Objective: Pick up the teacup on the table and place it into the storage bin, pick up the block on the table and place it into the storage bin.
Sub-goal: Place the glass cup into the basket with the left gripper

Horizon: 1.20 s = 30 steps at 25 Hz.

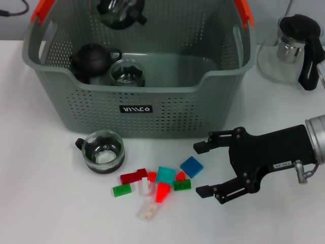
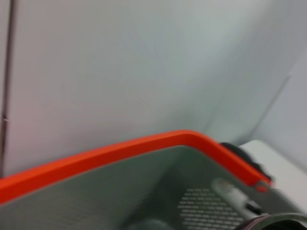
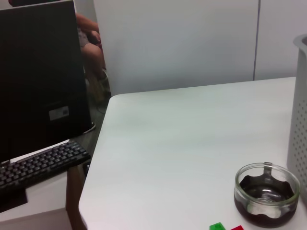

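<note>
Head view: I see the right gripper [image 1: 202, 170] low over the table [image 1: 40, 203], near right of the bin [image 1: 137, 109], with its jaws spread wide and nothing between them. The arm reaches in from the right edge, roughly level, fingers pointing left. A blue block [image 1: 192, 166] lies just left of the jaw opening, close to the fingertips but apart from them. Further left sits the rest of the block pile [image 1: 152, 187]: red, green, teal and clear pieces bunched together. The teacup [image 1: 103, 151], glass with a dark base, stands upright on the table left of the pile, just in front of the bin's front wall.

Inside the bin I see a black teapot [image 1: 91, 59] and a glass cup [image 1: 127, 72] at the left side. A glass pot [image 1: 294, 48] with a black handle stands on the table right of the bin.

Right wrist view shows the teacup [image 3: 266, 194] beside the bin wall [image 3: 300, 100].

Left wrist view shows only the bin's orange rim [image 2: 144, 148] close up; the left gripper's jaws are nearly shut on something.
</note>
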{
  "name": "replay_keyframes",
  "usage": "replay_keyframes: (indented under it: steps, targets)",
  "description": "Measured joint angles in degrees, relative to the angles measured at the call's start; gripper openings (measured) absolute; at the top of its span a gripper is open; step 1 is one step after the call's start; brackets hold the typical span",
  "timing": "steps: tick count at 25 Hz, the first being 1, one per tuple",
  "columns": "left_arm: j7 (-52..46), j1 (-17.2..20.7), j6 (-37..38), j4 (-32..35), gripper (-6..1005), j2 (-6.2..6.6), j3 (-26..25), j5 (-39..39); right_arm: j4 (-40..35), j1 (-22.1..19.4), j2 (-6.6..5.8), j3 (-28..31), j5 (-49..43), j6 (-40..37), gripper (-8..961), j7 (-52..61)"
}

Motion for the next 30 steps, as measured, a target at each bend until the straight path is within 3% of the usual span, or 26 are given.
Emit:
replay_keyframes:
  steps: [10,21,24,30]
  targets:
    - [-2.64,-5.46,-14.17,-9.94,51,-0.44,9.11,7.71,0.21,0.32,-0.12,0.42,0.00,-0.01,942,-0.47]
    - [-2.63,-9.41,-24.25,-19.01,51,-1.29,19.00,8.52,0.30,0.32,0.27,0.40,0.00,0.02,941,-0.48]
    - [-2.70,-9.85,-26.31,-19.97,51,-2.03,21.67,9.83,0.32,0.32,0.29,0.35,0.00,-0.12,941,-0.48]
    - [-2.79,-11.35,-28.70,-22.13,56,-4.57,22.20,16.29,0.37,0.32,0.25,0.32,0.00,-0.17,941,-0.51]
